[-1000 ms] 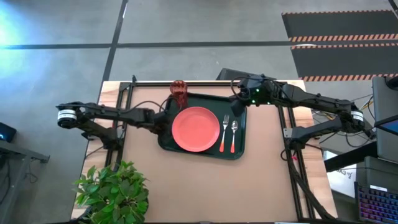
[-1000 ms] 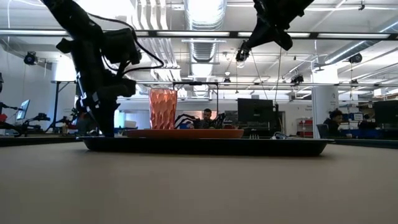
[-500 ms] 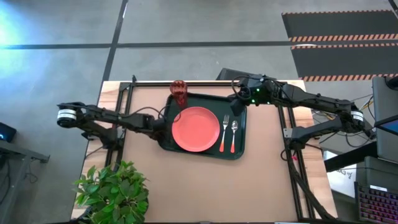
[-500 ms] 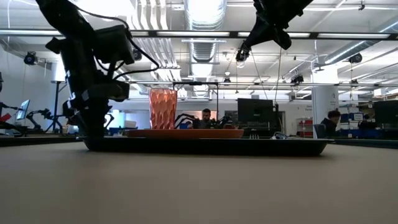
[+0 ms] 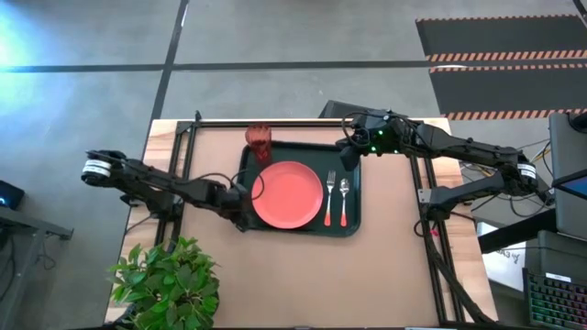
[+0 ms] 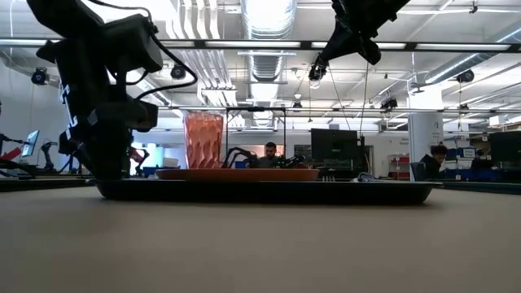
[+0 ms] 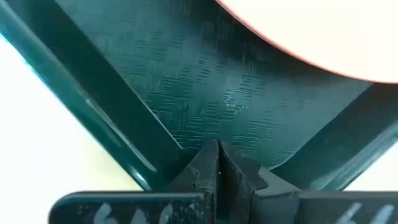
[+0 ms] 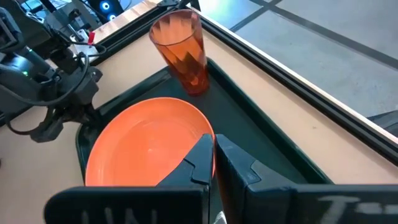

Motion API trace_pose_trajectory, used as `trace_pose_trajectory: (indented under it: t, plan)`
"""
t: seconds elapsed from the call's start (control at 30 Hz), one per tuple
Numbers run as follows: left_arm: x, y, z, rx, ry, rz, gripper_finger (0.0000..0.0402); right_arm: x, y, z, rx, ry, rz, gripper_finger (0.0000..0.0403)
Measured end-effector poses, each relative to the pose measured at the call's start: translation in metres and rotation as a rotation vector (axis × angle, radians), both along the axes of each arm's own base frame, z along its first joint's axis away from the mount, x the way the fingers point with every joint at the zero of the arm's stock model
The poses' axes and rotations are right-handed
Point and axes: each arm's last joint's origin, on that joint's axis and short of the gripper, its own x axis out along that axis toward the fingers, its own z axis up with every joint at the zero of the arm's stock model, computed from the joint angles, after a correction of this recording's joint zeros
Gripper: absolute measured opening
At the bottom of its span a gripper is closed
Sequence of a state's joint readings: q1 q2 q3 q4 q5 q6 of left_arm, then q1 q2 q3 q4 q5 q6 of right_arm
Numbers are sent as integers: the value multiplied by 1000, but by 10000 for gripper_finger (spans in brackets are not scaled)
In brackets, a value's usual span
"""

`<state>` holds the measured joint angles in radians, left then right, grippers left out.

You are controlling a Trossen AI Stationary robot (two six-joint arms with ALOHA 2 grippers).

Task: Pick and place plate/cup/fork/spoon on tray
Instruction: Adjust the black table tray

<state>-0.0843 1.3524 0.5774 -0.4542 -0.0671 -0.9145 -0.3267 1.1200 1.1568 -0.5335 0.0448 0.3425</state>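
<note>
Orange plate [image 7: 323, 37] mostly cut off, left wrist view.

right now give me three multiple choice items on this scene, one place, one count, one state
1. Where is the cup?
A. far left corner of the tray
B. on the plate
C. off the table

2. How many utensils lie right of the plate?
A. none
B. two
C. four

3. How is the left pincer?
A. open wide
B. holding the cup
C. shut, at the tray's near left corner

Answers: 1 A, the high view shows it there. 2 B, fork and spoon. 3 C, its fingers meet.
</note>
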Motion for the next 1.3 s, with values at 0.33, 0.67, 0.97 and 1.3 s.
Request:
trace_pose_trajectory:
  t: [0.33, 0.67, 0.97, 1.3]
  plan:
    - [0, -23, 1, -63, -32, 29, 0, 0, 0, 0, -11, 4, 9, 8]
    - [-2, -42, 2, -35, -75, 49, 0, 1, 0, -1, -19, 11, 14, 8]
    - [20, -40, 44, 209, -201, -15, 0, 13, -6, -40, 80, 271, -14, 8]
    - [-12, -31, 38, 264, 122, 17, 0, 44, -19, -111, 154, 545, -31, 8]
